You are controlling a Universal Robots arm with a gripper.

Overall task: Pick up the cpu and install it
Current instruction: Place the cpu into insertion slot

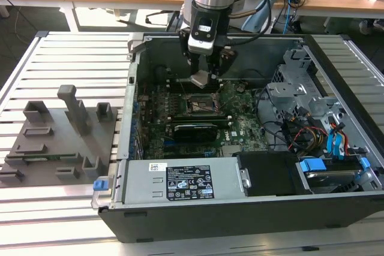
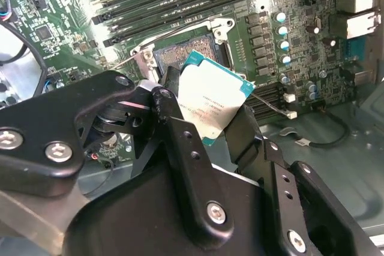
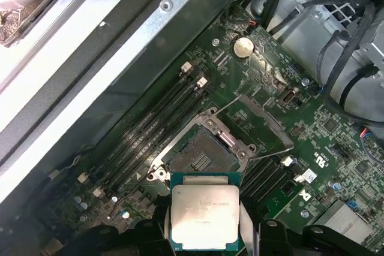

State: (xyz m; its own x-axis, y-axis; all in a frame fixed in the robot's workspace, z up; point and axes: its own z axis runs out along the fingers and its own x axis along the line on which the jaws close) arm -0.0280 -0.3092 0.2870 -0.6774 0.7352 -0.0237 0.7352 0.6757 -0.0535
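My gripper (image 1: 201, 77) hangs inside the open computer case, shut on the cpu (image 1: 200, 78). The cpu (image 2: 211, 101) is a flat square chip with a silvery top and thin green rim, pinched at two opposite edges by the black fingers (image 2: 174, 130). In the first wrist view the cpu (image 3: 204, 215) floats just short of the open socket (image 3: 201, 155), whose metal frame (image 3: 259, 125) is swung up. In the exterior view the socket (image 1: 202, 104) lies on the green motherboard (image 1: 240, 125), a little below and in front of the chip.
The case wall (image 1: 198, 187) with a power supply runs along the front. Drive cages and coloured cables (image 1: 318, 125) crowd the exterior view's right. Memory slots (image 3: 153, 130) flank the socket. Grey fixture blocks (image 1: 57, 139) stand on the slatted table at the exterior view's left.
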